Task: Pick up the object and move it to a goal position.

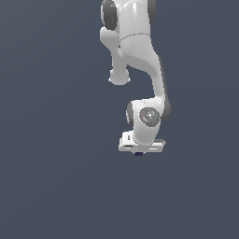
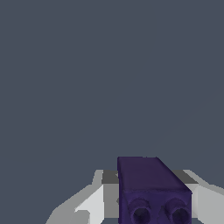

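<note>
Low in the exterior view's centre, my gripper (image 1: pixel 139 151) seems clenched on the tiny indigo block (image 1: pixel 138 154) peeking beneath it, which I judge light, rigid and smooth enough to slip, so squeezing its flat opposite sides looks safest.

open floor (image 1: pixel 51 186) on every side

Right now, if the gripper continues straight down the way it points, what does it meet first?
Probably only the plain grey floor. The gripper already has the purple block between its fingers, and nothing else appears below it, though its height above the floor is unclear.
</note>
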You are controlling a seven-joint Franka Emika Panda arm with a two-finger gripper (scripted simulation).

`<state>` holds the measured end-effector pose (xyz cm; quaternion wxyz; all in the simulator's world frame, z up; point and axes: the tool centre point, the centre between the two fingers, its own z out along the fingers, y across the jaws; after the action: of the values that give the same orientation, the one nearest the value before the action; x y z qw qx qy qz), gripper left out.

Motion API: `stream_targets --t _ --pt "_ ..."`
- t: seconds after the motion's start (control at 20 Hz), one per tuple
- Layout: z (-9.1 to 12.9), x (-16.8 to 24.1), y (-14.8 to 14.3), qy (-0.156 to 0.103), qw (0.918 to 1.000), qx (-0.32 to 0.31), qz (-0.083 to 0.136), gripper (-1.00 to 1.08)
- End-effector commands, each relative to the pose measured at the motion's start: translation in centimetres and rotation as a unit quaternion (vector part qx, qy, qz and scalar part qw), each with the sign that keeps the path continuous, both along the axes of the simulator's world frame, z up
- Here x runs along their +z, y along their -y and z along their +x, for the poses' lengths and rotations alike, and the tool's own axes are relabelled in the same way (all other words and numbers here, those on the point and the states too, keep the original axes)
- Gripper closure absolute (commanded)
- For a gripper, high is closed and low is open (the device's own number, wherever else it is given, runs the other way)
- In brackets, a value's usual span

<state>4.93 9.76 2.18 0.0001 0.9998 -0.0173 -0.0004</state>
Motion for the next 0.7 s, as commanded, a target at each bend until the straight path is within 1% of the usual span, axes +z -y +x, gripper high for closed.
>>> stream_targets --t 0.0,0.4,0.65 --pt "0.0 0.0 0.0 0.0 1.0 0.0 0.0 1.08" --pt "0.0 0.0 0.2 0.0 1.0 0.0 0.0 1.08" --pt "-0.4 0.4 2.0 0.0 1.0 0.0 0.0 1.08"
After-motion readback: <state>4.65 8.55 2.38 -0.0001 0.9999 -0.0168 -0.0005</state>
